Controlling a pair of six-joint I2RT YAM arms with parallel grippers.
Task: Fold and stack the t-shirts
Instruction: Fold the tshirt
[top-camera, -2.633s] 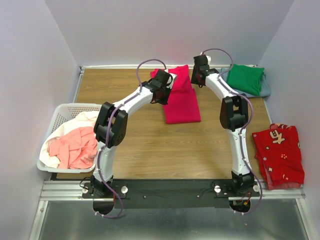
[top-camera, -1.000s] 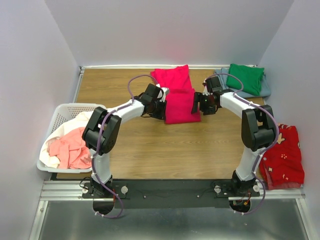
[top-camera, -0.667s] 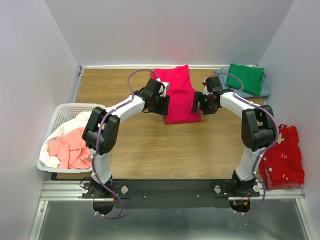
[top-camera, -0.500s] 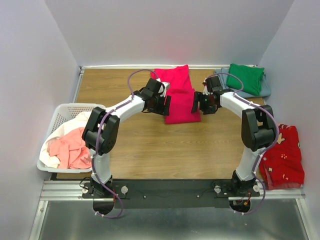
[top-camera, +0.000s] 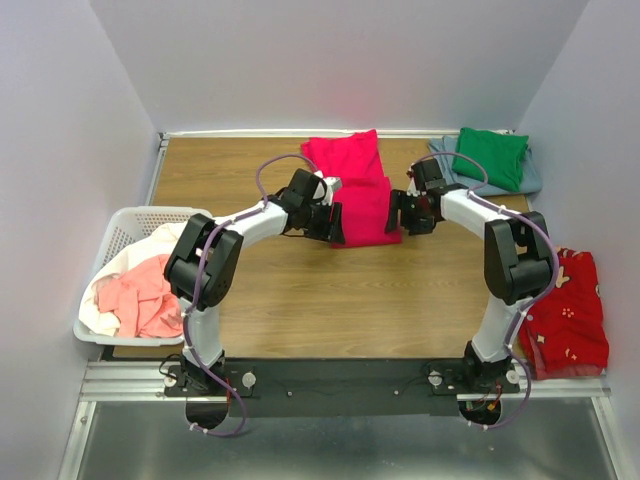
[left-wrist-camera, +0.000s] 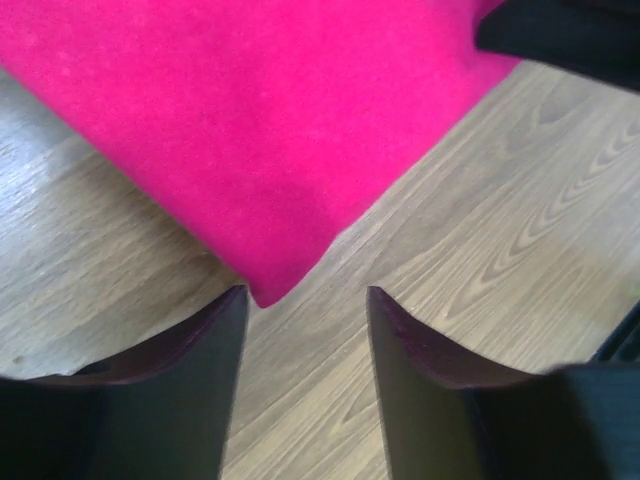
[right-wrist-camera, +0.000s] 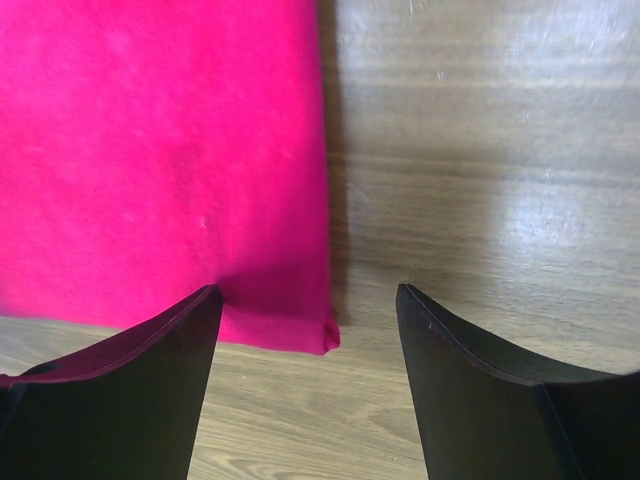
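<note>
**Crimson-pink shirt at 12 o'clock, an open gripper at each near corner**

The crimson-pink t-shirt (top-camera: 358, 190) lies flat on the far middle of the wooden table (top-camera: 300, 290), at 12 o'clock from the arm bases. Its long axis runs roughly from 12 to 6 o'clock, leaning slightly toward 11 and 5. The near part is a neat rectangle and the far part reaches close to the table's back edge.

The left gripper (top-camera: 332, 222) sits at the shirt's near left corner, at its 7 o'clock. In the left wrist view its 2 fingers (left-wrist-camera: 170, 390) stand apart, and the pointed corner of the cloth (left-wrist-camera: 250, 120) ends just ahead of the gap, with nothing clamped. The right gripper (top-camera: 397, 213) sits at the shirt's right edge, at its 4 o'clock. In the right wrist view its 2 fingers (right-wrist-camera: 480, 400) are also spread wide, the near right corner of the cloth (right-wrist-camera: 160, 150) lies between them, and they grip nothing.

At 2 o'clock, in the far right corner, a folded green t-shirt (top-camera: 490, 157) rests on a grey-blue t-shirt (top-camera: 533, 178). At 3 o'clock, on the table's right edge, lies a red patterned cloth (top-camera: 560, 310); its pale marks are too small to read. At 9 o'clock a white lattice basket (top-camera: 115, 228) holds a crumpled salmon-pink t-shirt (top-camera: 145, 295) on a white t-shirt (top-camera: 165, 240).
</note>
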